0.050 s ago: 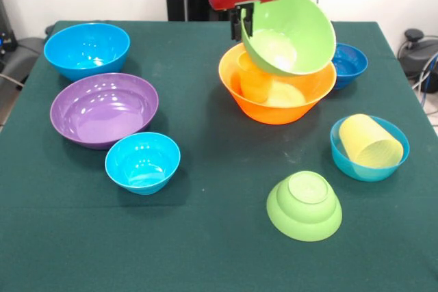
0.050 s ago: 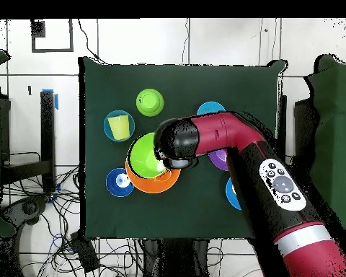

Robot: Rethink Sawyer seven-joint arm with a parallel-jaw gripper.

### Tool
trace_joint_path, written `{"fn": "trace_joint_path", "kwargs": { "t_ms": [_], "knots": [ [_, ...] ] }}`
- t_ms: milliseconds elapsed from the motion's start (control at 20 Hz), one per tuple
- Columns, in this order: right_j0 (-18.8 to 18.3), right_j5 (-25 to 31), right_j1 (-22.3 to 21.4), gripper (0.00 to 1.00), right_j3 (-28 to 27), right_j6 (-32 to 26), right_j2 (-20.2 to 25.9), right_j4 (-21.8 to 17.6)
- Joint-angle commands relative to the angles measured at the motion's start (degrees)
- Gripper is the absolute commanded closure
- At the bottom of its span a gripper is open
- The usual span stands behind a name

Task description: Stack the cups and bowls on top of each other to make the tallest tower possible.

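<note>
My gripper [image 1: 245, 32] is shut on the rim of the large lime green bowl [image 1: 291, 32], which hangs steeply tilted with its opening towards the camera. Its lower edge sits over the large orange bowl [image 1: 277, 100], touching or nearly touching it. An orange cup [image 1: 254, 78] stands inside the orange bowl. From overhead, the green bowl [image 2: 143, 155] overlaps the orange bowl [image 2: 160, 185], and the arm's wrist [image 2: 176, 143] hides the fingers. A pale yellow cup [image 1: 370, 141] lies on its side in a small light blue bowl [image 1: 349, 162].
A small dark blue bowl [image 1: 350, 65] sits just behind the orange one. A small lime green bowl [image 1: 304, 205] lies upside down near the front. On the left stand a large blue bowl [image 1: 87, 49], a large purple bowl [image 1: 104, 109] and a small light blue bowl [image 1: 142, 162].
</note>
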Motion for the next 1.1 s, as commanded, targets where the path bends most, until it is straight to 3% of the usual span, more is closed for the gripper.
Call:
{"fn": "trace_joint_path", "kwargs": {
  "t_ms": [50,700,1100],
  "knots": [
    [-0.18,4.37,1.77,1.0,0.89,-13.6,1.3,-3.41],
    [0.38,6.13,0.86,1.0,1.07,-13.23,0.94,-3.84],
    [-1.22,5.01,0.43,1.0,3.03,-13.12,0.51,-4.54]
  ]
}}
